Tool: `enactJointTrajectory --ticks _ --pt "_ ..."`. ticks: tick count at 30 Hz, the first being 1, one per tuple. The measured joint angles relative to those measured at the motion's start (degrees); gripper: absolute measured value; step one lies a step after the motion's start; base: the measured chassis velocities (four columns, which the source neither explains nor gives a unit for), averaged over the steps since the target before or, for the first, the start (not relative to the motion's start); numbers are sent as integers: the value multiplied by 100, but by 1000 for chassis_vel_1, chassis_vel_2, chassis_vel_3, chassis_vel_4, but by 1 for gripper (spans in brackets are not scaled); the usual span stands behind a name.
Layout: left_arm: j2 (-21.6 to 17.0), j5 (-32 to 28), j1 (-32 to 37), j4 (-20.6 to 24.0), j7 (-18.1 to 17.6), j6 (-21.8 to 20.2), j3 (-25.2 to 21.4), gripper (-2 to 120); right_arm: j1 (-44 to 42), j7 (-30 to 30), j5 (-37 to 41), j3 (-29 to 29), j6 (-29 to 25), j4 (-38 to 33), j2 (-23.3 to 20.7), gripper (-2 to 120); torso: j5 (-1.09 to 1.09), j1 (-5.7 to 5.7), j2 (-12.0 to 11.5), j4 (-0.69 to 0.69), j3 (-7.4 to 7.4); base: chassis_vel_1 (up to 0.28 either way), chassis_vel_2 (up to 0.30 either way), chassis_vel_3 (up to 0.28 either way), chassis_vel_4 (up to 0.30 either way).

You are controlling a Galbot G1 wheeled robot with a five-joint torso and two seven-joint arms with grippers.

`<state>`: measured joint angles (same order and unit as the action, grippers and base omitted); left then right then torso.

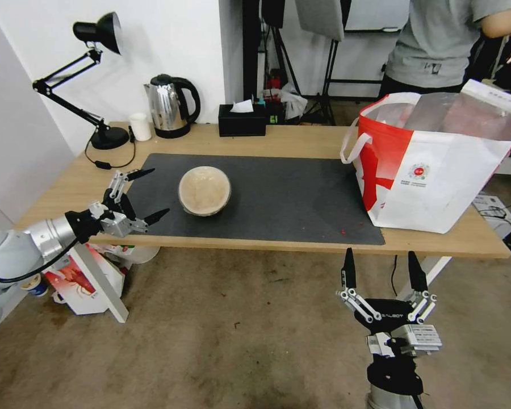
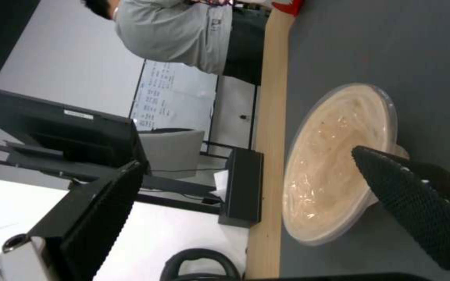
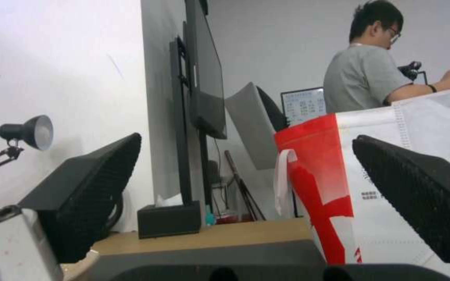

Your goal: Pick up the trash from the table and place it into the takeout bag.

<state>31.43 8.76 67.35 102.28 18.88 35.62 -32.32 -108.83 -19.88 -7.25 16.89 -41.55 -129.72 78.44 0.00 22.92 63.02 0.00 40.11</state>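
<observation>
While one beige bowl [image 1: 204,190] sits on mat [image 1: 278,193], left hand [image 1: 145,194] gapes beside it; right hand [image 1: 382,271] parked, spread; one takeout bag [image 1: 437,165].

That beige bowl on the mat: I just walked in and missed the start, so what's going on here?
The left gripper, open, hovers at the table's left edge beside the beige bowl, not touching it. The right gripper is open in front of the table, holding nothing. The takeout bag stands open at the table's right end.

Even indoor light, soft shadows, wide-angle edge bending, blurred wrist views
</observation>
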Motion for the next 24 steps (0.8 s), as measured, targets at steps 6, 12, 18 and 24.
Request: enactJointTrajectory --ticks 6,12,18,24 --pt "10 14 -178 -163 2 -9 204 100 0 0 0 0 0 0 0 100 0 0 0 0 0 0 0 0 0" --pt "26 19 -234 -200 3 -11 272 100 0 0 0 0 0 0 0 100 0 0 0 0 0 0 0 0 0" --pt "110 49 -462 -380 83 -5 531 100 0 0 0 0 0 0 0 100 0 0 0 0 0 0 0 0 0" --pt "162 124 -723 -551 115 18 815 100 0 0 0 0 0 0 0 100 0 0 0 0 0 0 0 0 0"
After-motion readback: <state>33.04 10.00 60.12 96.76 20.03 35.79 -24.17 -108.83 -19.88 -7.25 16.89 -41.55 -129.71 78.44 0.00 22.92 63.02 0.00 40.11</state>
